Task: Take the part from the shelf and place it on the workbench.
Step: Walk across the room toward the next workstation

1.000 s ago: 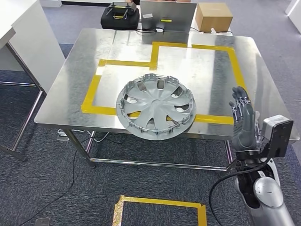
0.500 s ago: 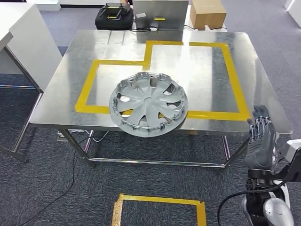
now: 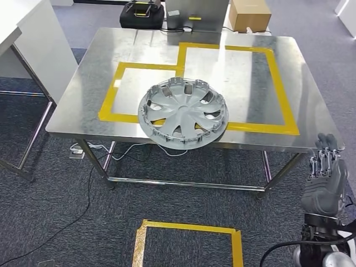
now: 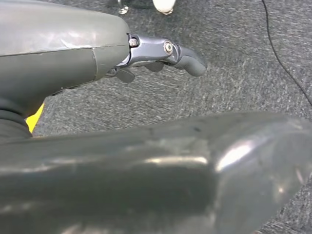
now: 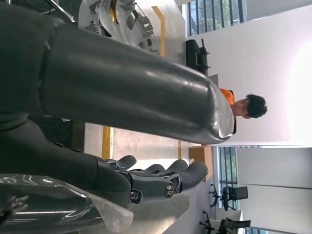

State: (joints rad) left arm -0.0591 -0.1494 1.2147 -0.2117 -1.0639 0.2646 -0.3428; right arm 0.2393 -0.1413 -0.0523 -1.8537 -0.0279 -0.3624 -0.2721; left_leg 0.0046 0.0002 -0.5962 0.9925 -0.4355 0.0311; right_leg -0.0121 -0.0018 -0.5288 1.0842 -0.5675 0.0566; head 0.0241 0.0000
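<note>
I see my right hand (image 5: 121, 141) up close: a thick grey thumb and dark fingers (image 5: 165, 178), spread apart and holding nothing. Past it lies the round silver wheel cover (image 5: 117, 22) on the shiny metal table (image 5: 147, 141), across a strip of yellow tape (image 5: 159, 29). A black bag (image 5: 195, 53) sits near the table's far edge. A person in orange (image 5: 241, 107) stands beyond it.

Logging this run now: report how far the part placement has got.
Done: the hubcap lies flat on the workbench, overlapping the yellow tape, its near rim slightly over the table's front edge. In hand: nothing; the right hand is empty, below the table's near right corner, and the left hand hangs over carpet. Left: apparently nothing.
</note>
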